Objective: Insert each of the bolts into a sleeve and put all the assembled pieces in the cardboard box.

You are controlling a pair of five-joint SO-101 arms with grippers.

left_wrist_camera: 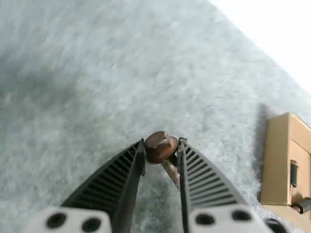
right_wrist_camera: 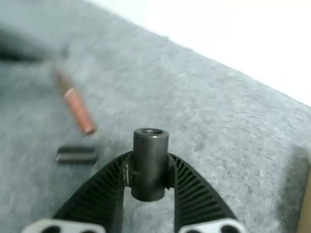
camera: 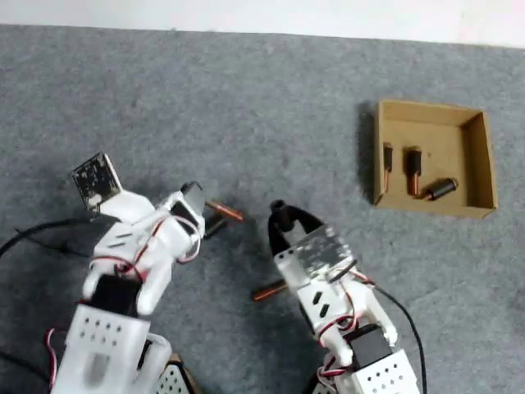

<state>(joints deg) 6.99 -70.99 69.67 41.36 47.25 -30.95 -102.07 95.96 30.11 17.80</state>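
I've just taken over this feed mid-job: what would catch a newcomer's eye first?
The left gripper clamps a copper bolt at its head, and the right gripper beside it holds a black sleeve, its open end exposed. At the right of the grey mat, the cardboard box holds three assembled pieces.

Left wrist view: the held bolt (left_wrist_camera: 161, 146) shows its head; its shank is largely hidden between the fingers (left_wrist_camera: 124, 177) of the left gripper (left_wrist_camera: 161, 143). The cardboard box (left_wrist_camera: 284, 165) is cut off by the picture's edge.

Right wrist view: the held sleeve (right_wrist_camera: 150, 145) has both ends in view. The loose sleeve (right_wrist_camera: 77, 154) is blurred.

High view: the loose bolt (camera: 268, 290) has its right end hidden under the right arm (camera: 328, 275). The assembled pieces (camera: 414, 171) are clear enough to tell bolt from sleeve.
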